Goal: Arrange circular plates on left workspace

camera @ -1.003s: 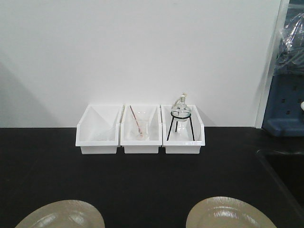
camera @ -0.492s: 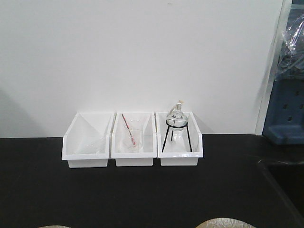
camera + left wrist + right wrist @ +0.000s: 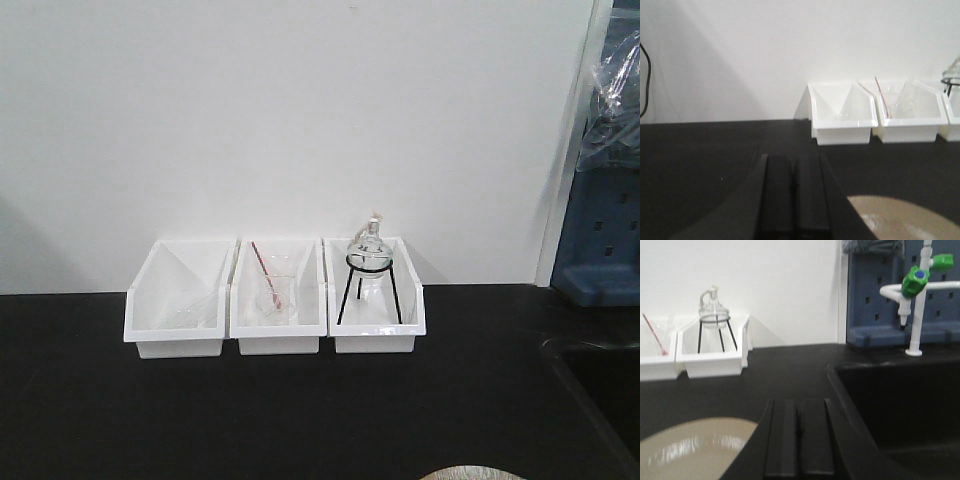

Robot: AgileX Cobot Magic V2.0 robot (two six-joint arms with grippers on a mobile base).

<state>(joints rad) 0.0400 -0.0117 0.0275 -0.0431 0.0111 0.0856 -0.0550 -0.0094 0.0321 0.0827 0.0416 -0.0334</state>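
Note:
In the front view only the top sliver of one circular plate point(image 3: 470, 473) shows, at the bottom edge right of centre, on the black countertop point(image 3: 300, 410). The left wrist view has a beige plate point(image 3: 900, 220) on the counter just right of my left gripper point(image 3: 794, 157), whose fingers are pressed together with nothing between them. A glossy beige plate point(image 3: 690, 450) lies just left of my right gripper point(image 3: 797, 401) in the right wrist view; that gripper is also shut and empty. Neither gripper touches a plate.
Three white bins point(image 3: 275, 300) stand in a row against the back wall; the middle one holds a beaker with a red rod, the right one a glass flask on a black stand point(image 3: 368, 262). The recessed sink point(image 3: 900, 405), a green-capped faucet point(image 3: 915, 285) and a blue pegboard point(image 3: 600, 240) lie to the right.
The front view has shifted: the bins sit lower and further left in the frame. Both plates slid off its bottom edge; only a sliver of the right one remains.

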